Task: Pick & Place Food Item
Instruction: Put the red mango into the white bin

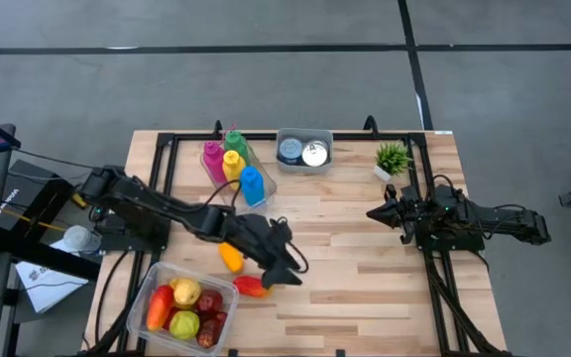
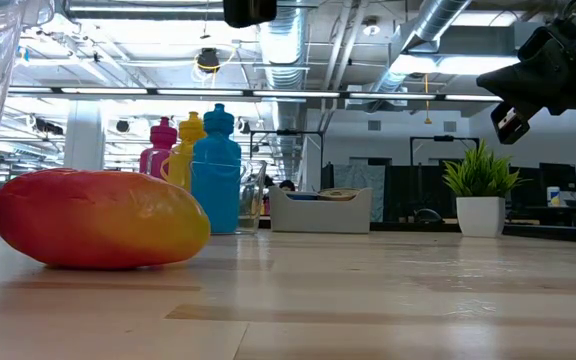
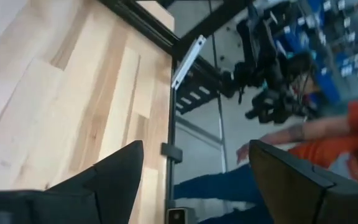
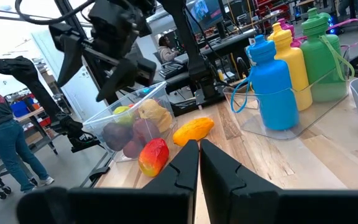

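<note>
A red-and-yellow mango-like fruit [image 1: 251,286] lies on its side on the table near the front edge, and it looms large in the low view [image 2: 98,218]. An orange fruit [image 1: 230,258] lies just behind it. My left gripper [image 1: 290,268] hovers open just right of the red fruit and holds nothing; its wrist view [image 3: 194,146] shows the table's edge and the floor beyond between the fingers. A clear container [image 1: 157,278] of several fruits sits at the front left. My right gripper [image 1: 375,212] waits, shut, above the table's right side [image 4: 199,155].
Coloured bottles [image 1: 234,164] stand in a clear tray at the far left. Beside it sit a grey bin [image 1: 303,164] holding cans and a small potted plant [image 1: 393,159]. A person's arm in an orange sleeve [image 3: 328,130] shows beyond the table's edge. Bare wood lies mid-table.
</note>
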Tool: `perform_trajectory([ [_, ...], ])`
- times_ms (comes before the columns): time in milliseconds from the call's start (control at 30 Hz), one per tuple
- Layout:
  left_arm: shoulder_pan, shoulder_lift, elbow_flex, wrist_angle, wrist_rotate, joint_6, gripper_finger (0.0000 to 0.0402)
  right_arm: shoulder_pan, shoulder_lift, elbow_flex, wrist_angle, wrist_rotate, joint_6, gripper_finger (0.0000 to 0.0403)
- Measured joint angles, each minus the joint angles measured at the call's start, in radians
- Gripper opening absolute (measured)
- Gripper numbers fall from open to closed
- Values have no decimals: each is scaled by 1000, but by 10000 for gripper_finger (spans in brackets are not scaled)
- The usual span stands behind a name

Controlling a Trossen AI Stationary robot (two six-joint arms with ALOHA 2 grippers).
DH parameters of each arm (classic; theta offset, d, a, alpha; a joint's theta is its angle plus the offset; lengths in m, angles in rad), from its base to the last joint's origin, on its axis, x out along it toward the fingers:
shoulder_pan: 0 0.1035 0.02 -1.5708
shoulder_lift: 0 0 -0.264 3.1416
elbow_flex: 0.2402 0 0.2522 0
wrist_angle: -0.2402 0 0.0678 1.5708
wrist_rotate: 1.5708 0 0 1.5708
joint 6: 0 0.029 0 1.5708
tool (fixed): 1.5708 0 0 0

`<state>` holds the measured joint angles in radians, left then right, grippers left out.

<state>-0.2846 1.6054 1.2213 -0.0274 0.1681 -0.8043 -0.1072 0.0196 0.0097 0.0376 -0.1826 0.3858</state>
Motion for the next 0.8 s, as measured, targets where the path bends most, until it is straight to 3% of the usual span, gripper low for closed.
perform_trajectory([
  [167, -30, -1, 0, -34, -30, 122, 270, 0, 0, 0, 0, 0, 0, 12],
  [367, -35, 0, 20, -375, -19, 111, 260, 0, 0, 0, 0, 0, 0, 12],
  [633, -36, 5, 237, -634, -57, 164, 242, 0, 0, 0, 0, 0, 0, 12],
  [800, -24, 92, 394, -821, -75, 252, 229, 0, 0, 0, 0, 0, 0, 12],
])
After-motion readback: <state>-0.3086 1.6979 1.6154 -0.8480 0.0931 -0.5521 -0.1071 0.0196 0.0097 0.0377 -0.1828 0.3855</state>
